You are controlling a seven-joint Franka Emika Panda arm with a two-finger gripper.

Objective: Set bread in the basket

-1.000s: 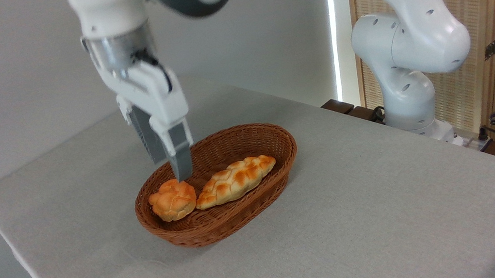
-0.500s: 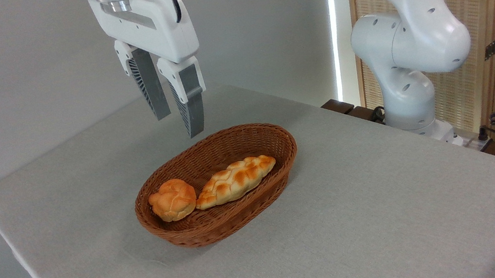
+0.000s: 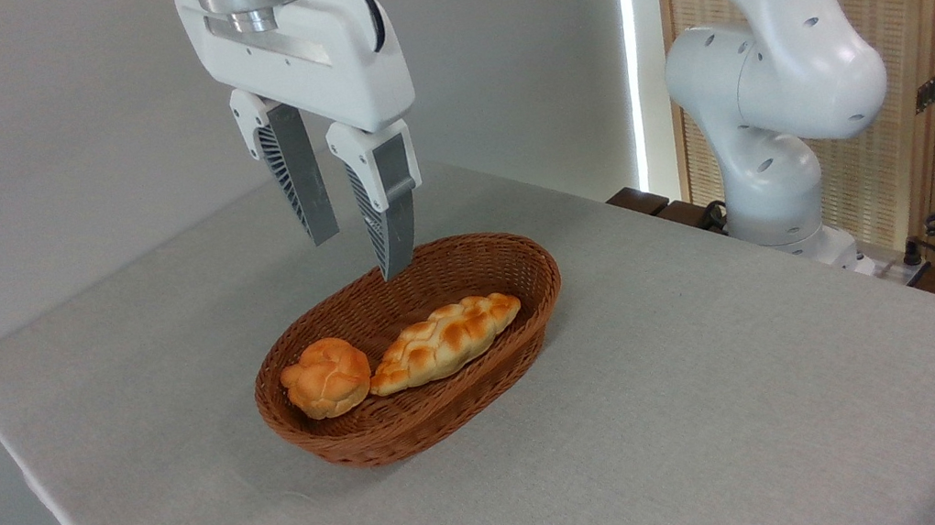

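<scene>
The jaws stand parted and empty; the gripper [image 3: 359, 251], which a second ago had its tips down at the bread [image 3: 326, 377], has lifted clear and drifted right, so the placing looks done. The bun lies in the near-left end of the basket [image 3: 522, 252], touching the braided loaf [image 3: 445, 341], below and left of the tips.

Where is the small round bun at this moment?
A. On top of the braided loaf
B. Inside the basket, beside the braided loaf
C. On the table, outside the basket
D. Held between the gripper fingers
B: the round bun lies in the left end of the basket, beside the braided loaf, while the gripper hangs open and empty above.
</scene>
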